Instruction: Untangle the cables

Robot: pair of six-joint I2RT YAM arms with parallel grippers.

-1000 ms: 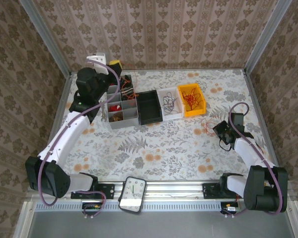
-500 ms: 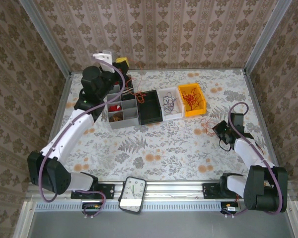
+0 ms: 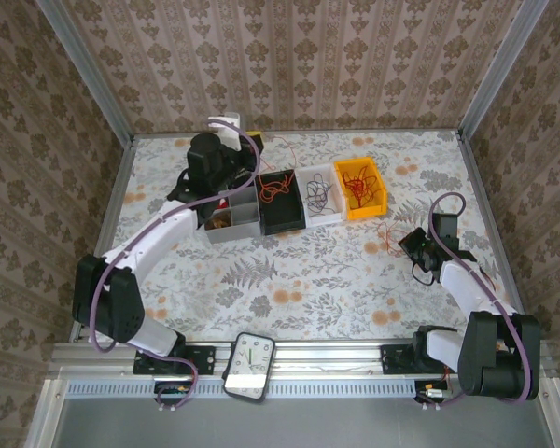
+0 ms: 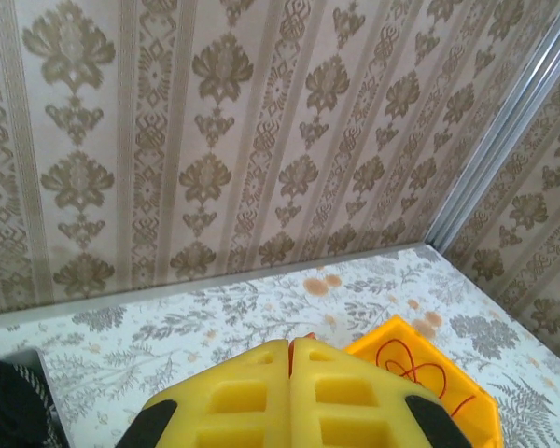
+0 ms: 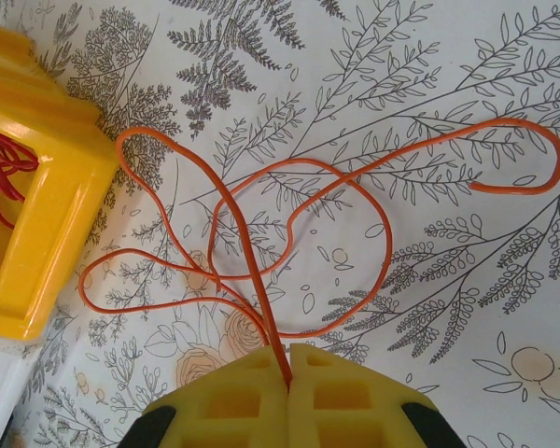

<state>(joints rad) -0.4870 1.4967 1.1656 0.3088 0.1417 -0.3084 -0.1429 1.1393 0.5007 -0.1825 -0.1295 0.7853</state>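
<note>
Where the right claw [image 5: 289, 353] grips the orange cable [image 5: 261, 308], its end hides.

- Table [image 3: 299, 271] bare in front of the bin row: open passage.
- Back centre blocked: grey organizer [image 3: 231, 219], black bin [image 3: 282, 217], white bin [image 3: 313, 172], yellow bin [image 3: 370, 207] side by side.
- Left arm [image 3: 159, 238] crosses over the organizer.
- Orange cable [image 5: 259, 303] loops lie flat beside the yellow bin.

my top camera looks steeply down from high behind the near edge, over the whole floral worktop [image 3: 308, 271]. left wrist faces the damask-papered back wall [image 4: 215, 140]; right wrist sits close above the worktop. all share the yellow plastic bin [image 3: 360, 189].
</note>
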